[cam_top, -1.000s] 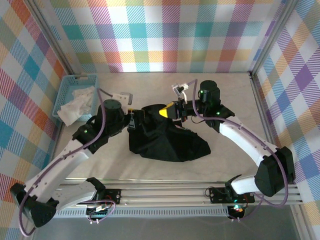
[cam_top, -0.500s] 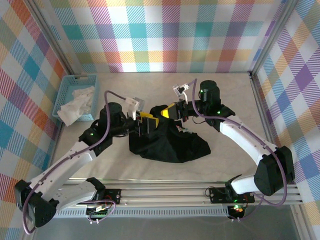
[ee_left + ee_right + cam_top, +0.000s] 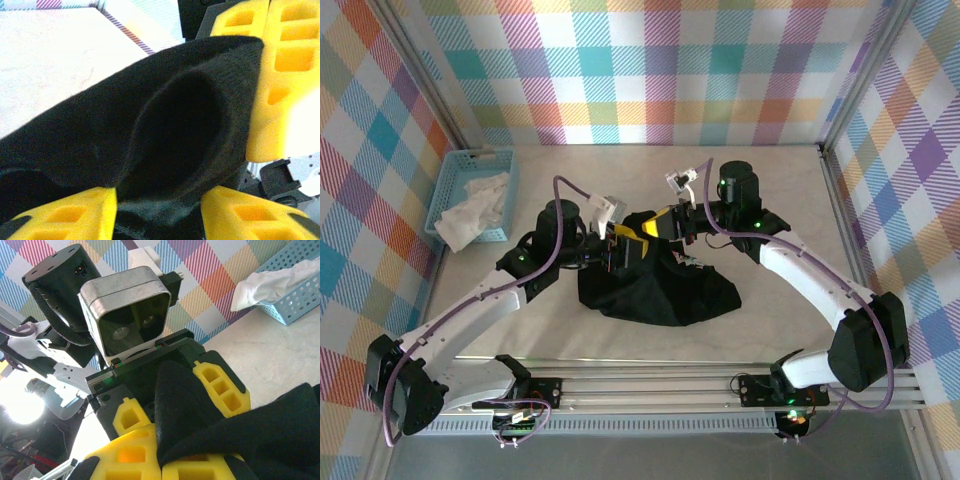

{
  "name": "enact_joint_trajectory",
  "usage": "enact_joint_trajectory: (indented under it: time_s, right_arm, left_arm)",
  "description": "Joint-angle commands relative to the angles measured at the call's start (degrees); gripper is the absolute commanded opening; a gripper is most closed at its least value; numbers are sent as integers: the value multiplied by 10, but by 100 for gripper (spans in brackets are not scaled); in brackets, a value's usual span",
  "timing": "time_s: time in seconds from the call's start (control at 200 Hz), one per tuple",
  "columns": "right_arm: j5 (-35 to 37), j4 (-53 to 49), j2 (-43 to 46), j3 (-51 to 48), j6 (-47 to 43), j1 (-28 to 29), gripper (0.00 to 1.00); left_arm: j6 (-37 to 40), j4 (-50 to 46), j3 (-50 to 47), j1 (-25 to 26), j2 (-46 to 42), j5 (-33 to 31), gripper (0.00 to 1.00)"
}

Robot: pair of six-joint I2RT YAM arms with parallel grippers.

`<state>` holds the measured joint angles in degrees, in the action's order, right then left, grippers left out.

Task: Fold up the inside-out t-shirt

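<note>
Large black cotton t-shirt (image 3: 660,290) lay heaped at centre of bench (image 3: 780,190), one fold lifted at its 11 o'clock edge. Shut right hand (image 3: 658,224) pinched that fold; left hand (image 3: 623,243), at its 8 o'clock, straddled it half open, not yet gripping.

You are stretching your left arm toward three o'clock, the left gripper (image 3: 622,245) holding its fingers apart. Your right arm is holding still, the right gripper (image 3: 656,224) pinching the t-shirt (image 3: 660,290).
</note>
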<state>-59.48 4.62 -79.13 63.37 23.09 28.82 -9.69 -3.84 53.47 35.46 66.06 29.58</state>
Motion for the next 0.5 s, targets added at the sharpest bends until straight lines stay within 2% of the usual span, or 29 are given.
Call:
enact_joint_trajectory:
  time_s: [0.0, 0.05, 0.28, 0.4, 0.495]
  right_arm:
    - [-17, -6, 17, 24, -18, -5, 0]
    - [-17, -8, 17, 24, -19, -6, 0]
    - [-16, -16, 21, 25, -24, -11, 0]
    - [-4, -49, 20, 34, -45, -13, 0]
    - [12, -81, 20, 44, -65, -13, 0]
  left_arm:
    - [15, 28, 24, -3, 0, 14, 38]
    - [17, 24, 25, -3, -2, 8, 30]
    - [22, 15, 18, -3, -14, -31, 9]
    - [22, 4, 21, -3, -22, -38, 0]
    - [24, -10, 24, -3, -30, -39, 0]
